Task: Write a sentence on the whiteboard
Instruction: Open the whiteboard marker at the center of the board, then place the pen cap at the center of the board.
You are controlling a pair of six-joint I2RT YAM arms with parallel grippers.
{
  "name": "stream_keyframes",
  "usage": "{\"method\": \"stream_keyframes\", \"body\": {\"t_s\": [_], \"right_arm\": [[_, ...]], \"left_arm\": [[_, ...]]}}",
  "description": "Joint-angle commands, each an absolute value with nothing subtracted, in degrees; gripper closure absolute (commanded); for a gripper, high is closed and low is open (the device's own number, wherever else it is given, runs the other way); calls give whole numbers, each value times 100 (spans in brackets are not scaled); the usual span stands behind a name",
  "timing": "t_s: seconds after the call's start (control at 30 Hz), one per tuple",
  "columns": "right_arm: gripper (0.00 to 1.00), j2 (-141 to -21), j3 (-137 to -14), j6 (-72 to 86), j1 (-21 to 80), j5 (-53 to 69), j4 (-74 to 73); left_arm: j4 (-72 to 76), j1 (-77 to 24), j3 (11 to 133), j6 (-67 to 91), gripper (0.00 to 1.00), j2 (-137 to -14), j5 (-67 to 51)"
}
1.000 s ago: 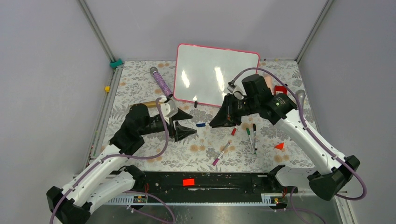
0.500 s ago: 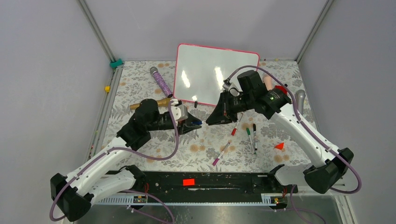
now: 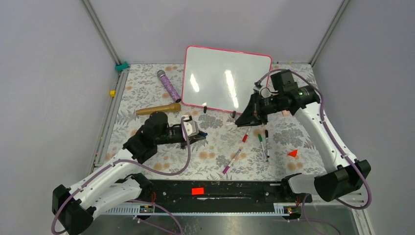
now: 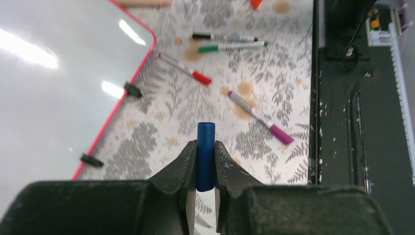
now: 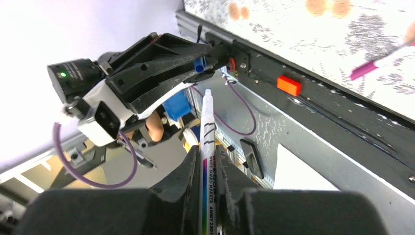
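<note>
Grey walls are closing in a table w/ a floral cloth, and you're looking down on both arms working over it. At the back centre the whiteboard is sitting w/ its pink-red rim. Its face is showing plain white w/ glare streaks, and its black clip feet are resting along the near edge.

Your left gripper is hanging well above the cloth, front-left of the board. Its fingers are pressing onto a blue cap, which is sticking out past the tips.

Your right gripper is hovering just off the board's near-right corner. It's pinching a white marker by the barrel. The bare tip is poking fwd and aiming twd the cap in the other claw. The two are apart, w/ a gap btwn them.

Loose pens are lying on the cloth below the right gripper:
- A red-capped marker, a green marker and a black marker are lying close together.
- A magenta-capped marker is lying nearer the front rail.

An orange cone is sitting off to the right. Left of the board, a purple stick and a tan cylinder are lying on the cloth.
</note>
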State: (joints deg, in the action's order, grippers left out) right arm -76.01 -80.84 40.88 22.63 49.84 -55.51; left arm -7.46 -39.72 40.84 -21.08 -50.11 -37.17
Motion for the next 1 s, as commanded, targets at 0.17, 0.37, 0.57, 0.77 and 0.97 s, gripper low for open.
{"method": "stream_keyframes", "body": {"t_s": [0.17, 0.37, 0.57, 0.77, 0.97], "right_arm": [[100, -7469, -8240, 3271, 1767, 4673, -6543], [100, -7492, -8474, 3445, 1767, 3503, -6111], [100, -7215, -7943, 3809, 1694, 3198, -5270], [100, -7050, -8139, 3264, 1575, 2644, -5680], [100, -6668, -7831, 3280, 1574, 2201, -5471]], "left_arm": [[-35, -3938, 3556, -1092, 99, -5210, -2620], [74, -3953, 4535, 518, 82, -6984, -2797], [9, -4013, 5206, 980, 84, -8372, -2808], [-526, -4025, 5738, 1289, 83, -9141, -2489], [-688, -4024, 5875, 1453, 69, -9519, -2499]]}}
